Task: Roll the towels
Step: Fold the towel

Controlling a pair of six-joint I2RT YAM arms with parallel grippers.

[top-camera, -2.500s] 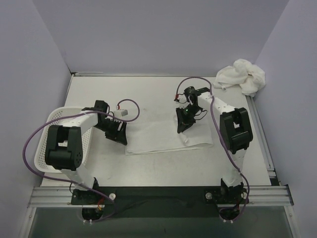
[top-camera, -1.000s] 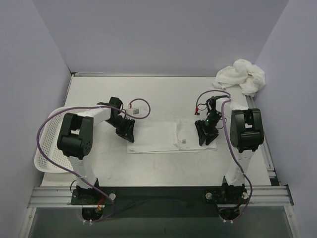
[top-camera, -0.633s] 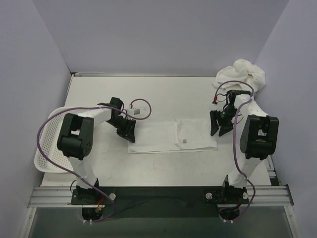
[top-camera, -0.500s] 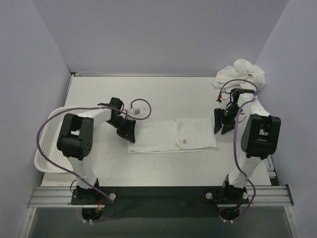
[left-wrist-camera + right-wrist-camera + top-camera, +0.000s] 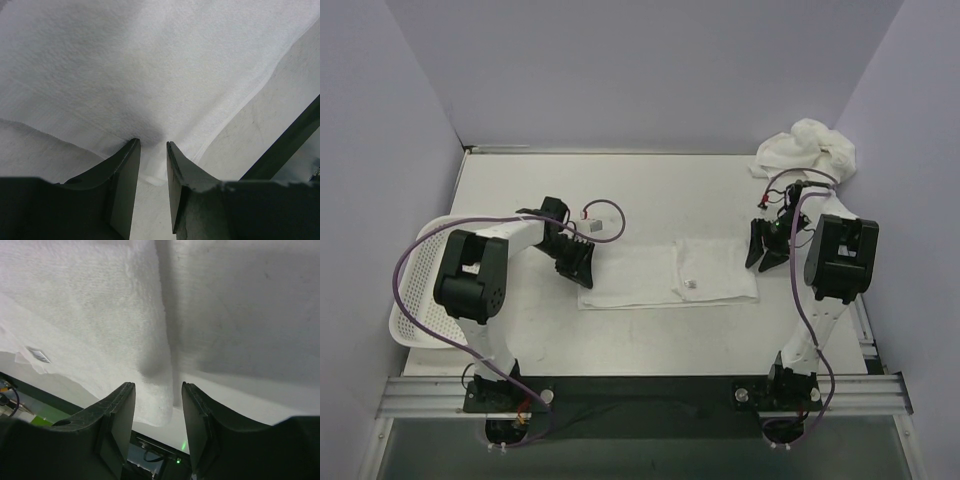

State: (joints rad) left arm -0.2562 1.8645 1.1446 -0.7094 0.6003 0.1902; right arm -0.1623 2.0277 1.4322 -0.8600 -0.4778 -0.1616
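**Two towels on the table, a pincer at each end of the flat one**

One flat towel lies stretched left to right in the middle of the table. Its right part is folded back over itself, and a small tag shows on that folded flap. The other, a crumpled towel, sits in a heap at the far right corner, right beside the right arm.

The left gripper is down on the left end of the flat towel. In the left wrist view its jaws stand only narrowly apart, with the tips pressed into the cloth and a shadowed dimple just ahead of them. Whether any cloth is pinched between them I cannot tell.

The right gripper is at the right edge of the same towel. In the right wrist view its jaws stand moderately apart, holding nothing, and the towel's edge runs between the fingers, with bare table beside it.

A white basket sits at the left edge of the table.
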